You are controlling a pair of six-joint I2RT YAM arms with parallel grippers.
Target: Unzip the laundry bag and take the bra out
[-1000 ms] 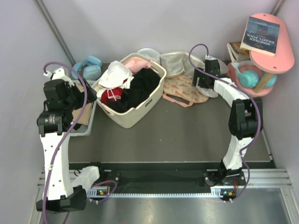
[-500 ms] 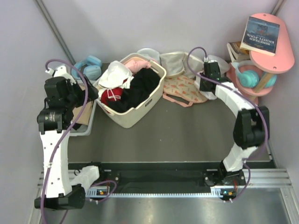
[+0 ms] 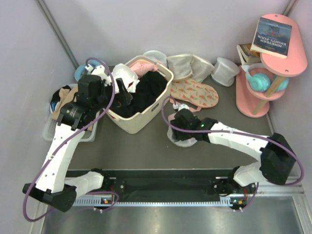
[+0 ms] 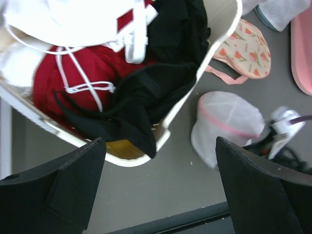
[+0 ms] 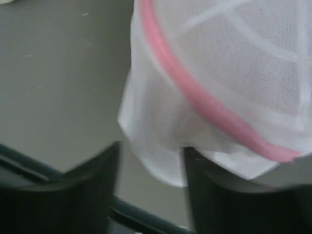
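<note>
The laundry bag sits on the desk beside the basket, under the right pincer; the shelved book has a legible title. Left wrist: the left pincer gapes above the basket. Right wrist: the fingers are open at the bag's mesh.

From above, the right arm hides most of the laundry bag. The blurred wrist view crops it; the right claw does not grip it.
</note>
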